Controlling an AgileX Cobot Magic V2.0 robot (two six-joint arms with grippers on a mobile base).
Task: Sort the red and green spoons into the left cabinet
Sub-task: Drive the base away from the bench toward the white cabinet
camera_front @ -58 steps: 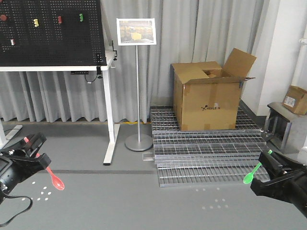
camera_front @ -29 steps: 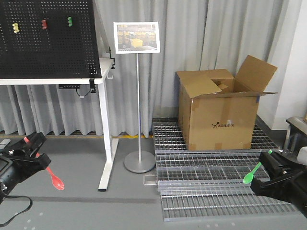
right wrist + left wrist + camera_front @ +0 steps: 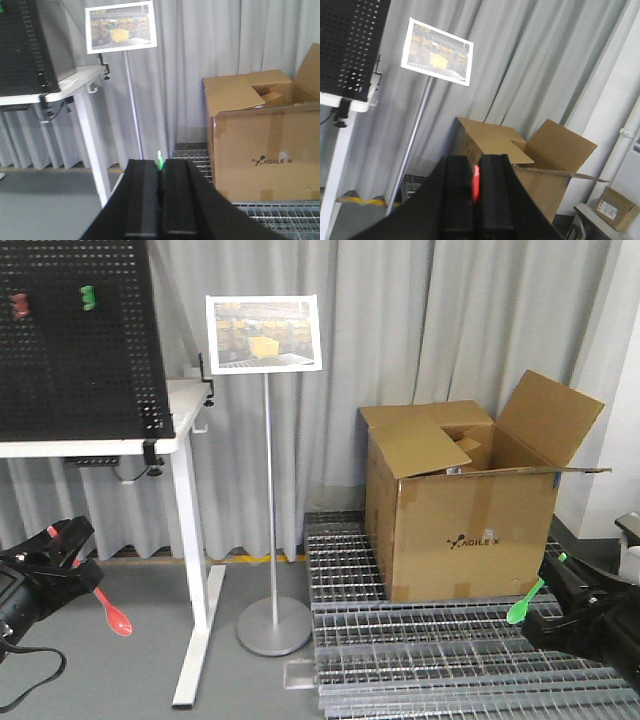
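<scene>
The thin, bright red plastic spoon [image 3: 113, 612] was pinched by its handle in the closed left gripper [image 3: 78, 565], its bowl hanging low at the left. The matching bright green plastic spoon [image 3: 527, 600] was clamped in the closed right gripper [image 3: 560, 580], bowl downward, near the grey metal grating [image 3: 420, 660] and the open brown cardboard box [image 3: 450, 530].

Ahead of you, pale grey curtains [image 3: 400, 330] hang down to the floor across the back of the room, evenly lit. The floor [image 3: 130, 670] is smooth grey. On your left stands a white table [image 3: 185, 405] with a black pegboard [image 3: 70, 360] upright on it. Beside it, 1 sign [image 3: 263, 333] showing a photo tops a thin metal pole on a round base. To your right, 1 open cardboard box [image 3: 460, 530], flaps up, sits on stacked metal grating [image 3: 420, 660]. A white wall [image 3: 625, 420] edges the far right.
</scene>
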